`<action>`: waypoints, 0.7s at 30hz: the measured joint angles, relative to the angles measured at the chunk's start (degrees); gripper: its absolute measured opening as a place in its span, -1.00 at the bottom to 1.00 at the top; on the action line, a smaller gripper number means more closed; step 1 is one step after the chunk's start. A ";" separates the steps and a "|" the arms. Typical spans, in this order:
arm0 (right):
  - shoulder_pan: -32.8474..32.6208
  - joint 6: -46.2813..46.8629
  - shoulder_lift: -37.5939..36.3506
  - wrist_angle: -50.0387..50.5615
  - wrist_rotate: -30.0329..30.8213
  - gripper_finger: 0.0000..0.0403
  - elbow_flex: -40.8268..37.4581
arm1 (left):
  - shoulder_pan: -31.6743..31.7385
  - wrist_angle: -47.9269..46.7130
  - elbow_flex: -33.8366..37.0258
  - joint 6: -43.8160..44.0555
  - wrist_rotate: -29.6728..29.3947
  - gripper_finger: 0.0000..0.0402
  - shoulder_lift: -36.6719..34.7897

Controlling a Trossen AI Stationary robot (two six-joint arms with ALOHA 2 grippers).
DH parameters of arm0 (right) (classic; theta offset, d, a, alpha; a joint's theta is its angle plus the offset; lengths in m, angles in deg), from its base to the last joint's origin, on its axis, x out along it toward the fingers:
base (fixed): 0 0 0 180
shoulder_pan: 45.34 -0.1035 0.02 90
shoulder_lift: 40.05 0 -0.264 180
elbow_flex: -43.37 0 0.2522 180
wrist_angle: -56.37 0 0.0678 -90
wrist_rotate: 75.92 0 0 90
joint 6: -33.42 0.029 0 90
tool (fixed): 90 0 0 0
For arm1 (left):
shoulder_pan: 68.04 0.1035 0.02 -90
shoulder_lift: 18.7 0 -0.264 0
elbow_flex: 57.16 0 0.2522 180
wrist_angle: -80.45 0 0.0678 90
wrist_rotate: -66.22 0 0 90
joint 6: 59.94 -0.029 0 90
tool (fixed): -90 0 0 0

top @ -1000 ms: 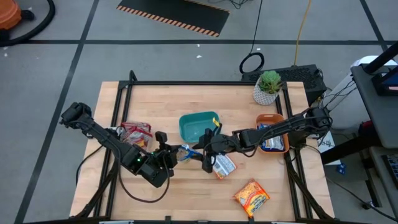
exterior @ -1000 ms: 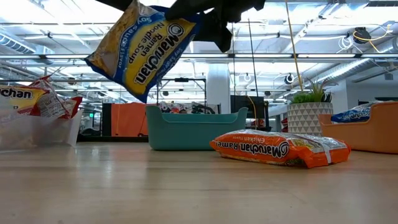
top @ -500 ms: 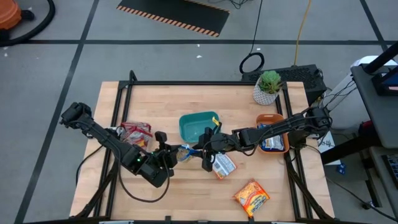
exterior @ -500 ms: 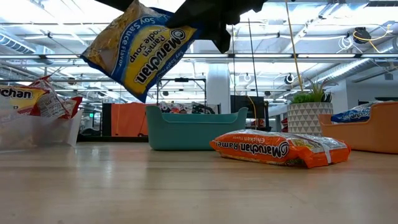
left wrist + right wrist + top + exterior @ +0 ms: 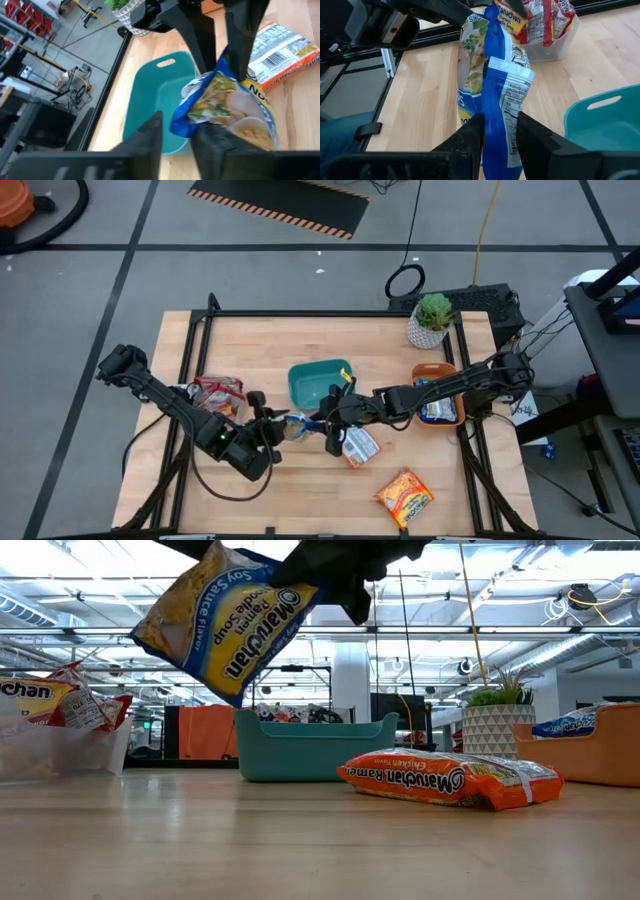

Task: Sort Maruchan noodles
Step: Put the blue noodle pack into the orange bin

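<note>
- Setting: butcher-block table (image 5: pixel 250 340) w/ black frame rails, on a grey tiled floor; low view looks across into an open workshop w/ ceiling lights.
- Fixed items: teal bin (image 5: pixel 318 383) at table centre; orange tray (image 5: pixel 452 412) at right edge, w/ a blue-wrapped packet inside; potted plant (image 5: pixel 431 318) at far right; clear tub (image 5: pixel 218 394) at left, stuffed w/ red packets (image 5: pixel 62 698).
- Item in hand: blue-and-yellow packet (image 5: pixel 228 618) (soy sauce flavour) hangs in the air between both arms, just near of the teal bin, well clear of the tabletop.
- Right gripper (image 5: pixel 331 418): reaches in from the right; right wrist view shows its fingers (image 5: pixel 469 135) clamped on one edge of the blue-and-yellow packet.
- Left gripper (image 5: pixel 268 420): reaches in from the near left; left wrist view shows its fingers (image 5: pixel 150 135) at the opposite end of the same packet. Hand-over or a shared hold, and which arm leads, can't tell.
- Other noodles: orange packet (image 5: pixel 448 780) lies flat just near-right of the teal bin, barcode side up in the high view; second orange packet (image 5: pixel 404 496) lies near the table's near-right edge, apart from the rest.
- Handling, est.: packet is light, wrapper thin, crinkly, prob. slick; noodle block inside brittle, so a hard squeeze on the middle could crack it. Best hold = flat sealed end seam or a corner, as the right gripper has it. If one side lets go, expect packet to swing and dangle from the other.
</note>
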 joint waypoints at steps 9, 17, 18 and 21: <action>0.59 -0.15 -3.39 5.89 0.30 -0.55 0.02 | -0.39 -5.60 0.04 10.04 2.97 0.03 -2.67; 0.74 -2.90 -7.17 9.98 1.84 -0.71 0.02 | -3.20 -14.98 0.04 20.64 2.78 0.04 -6.90; 0.83 -3.39 -7.30 10.42 1.90 -0.75 0.02 | -3.58 -15.92 0.04 21.96 2.74 0.04 -7.07; 1.31 -4.75 -7.77 11.21 1.81 -0.87 0.02 | -4.66 -18.30 0.04 25.00 2.76 0.04 -6.91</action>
